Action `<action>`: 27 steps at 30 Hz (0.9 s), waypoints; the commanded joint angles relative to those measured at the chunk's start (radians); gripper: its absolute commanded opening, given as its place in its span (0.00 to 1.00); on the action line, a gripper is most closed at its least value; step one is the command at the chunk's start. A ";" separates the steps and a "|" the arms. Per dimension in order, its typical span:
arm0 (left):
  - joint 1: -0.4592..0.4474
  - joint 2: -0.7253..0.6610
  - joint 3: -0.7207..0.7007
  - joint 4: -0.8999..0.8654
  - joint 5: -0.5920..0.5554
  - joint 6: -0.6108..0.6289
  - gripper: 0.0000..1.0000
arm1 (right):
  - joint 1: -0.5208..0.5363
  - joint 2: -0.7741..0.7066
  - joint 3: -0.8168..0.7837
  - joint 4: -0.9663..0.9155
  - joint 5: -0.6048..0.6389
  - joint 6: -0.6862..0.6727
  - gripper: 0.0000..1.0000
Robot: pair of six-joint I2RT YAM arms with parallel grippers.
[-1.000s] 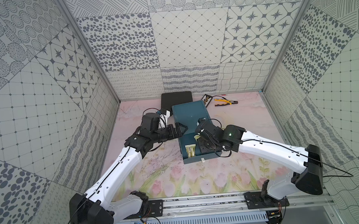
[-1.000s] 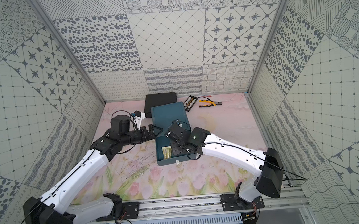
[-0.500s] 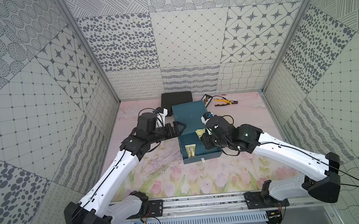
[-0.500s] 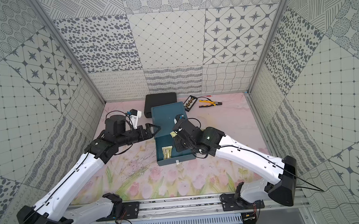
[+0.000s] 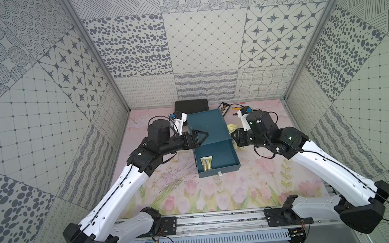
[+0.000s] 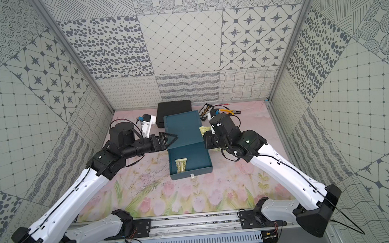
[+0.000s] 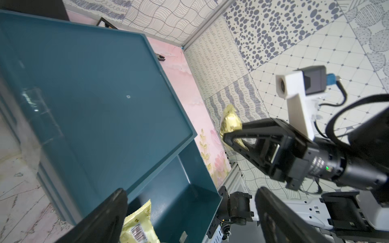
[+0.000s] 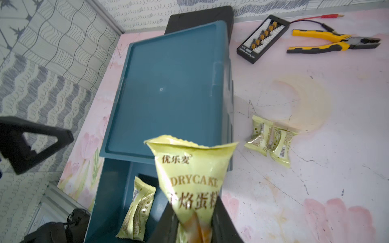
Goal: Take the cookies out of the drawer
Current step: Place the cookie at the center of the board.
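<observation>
- In both top views, the teal box point(image 5: 207, 128) sits mid-tabletop point(image 5: 170, 195) with its drawer point(image 5: 225, 158) pulled out at the near end. One cookie packet point(image 5: 206, 163) lies inside, along the drawer's left wall.
- Same views: the right gripper point(image 5: 234, 136) is just off the box's right side, pinching a gold packet point(image 5: 231, 128) that's outside the drawer and up off the tabletop. Two loose packets point(image 5: 240, 147) peek out beneath that arm, right of the box.
- The left gripper point(image 6: 173, 138) hangs over the box's left edge, jaws spread wide, nothing in them.
- Left wrist view: its two dark fingers point(image 7: 105, 212) stand far apart above the open drawer point(image 7: 195, 168), the cookie packet point(image 7: 139, 223) below them. Beyond the box point(image 7: 94, 84), the right gripper point(image 7: 226, 136) grips the gold packet point(image 7: 230, 122) by one end.
- Right wrist view: the gold packet point(image 8: 191, 172) fills the foreground, squeezed narrow between the fingers point(image 8: 164, 229). The two loose packets point(image 8: 269, 141) lie touching each other on the tabletop just right of the box. Yellow-handled pliers point(image 8: 328, 42) and a black tray point(image 8: 263, 37) rest past the box's far right corner.
</observation>
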 commanded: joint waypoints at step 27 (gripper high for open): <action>-0.308 0.419 0.269 0.152 0.002 -0.043 0.99 | -0.533 0.232 -0.405 0.381 -0.274 -0.103 0.07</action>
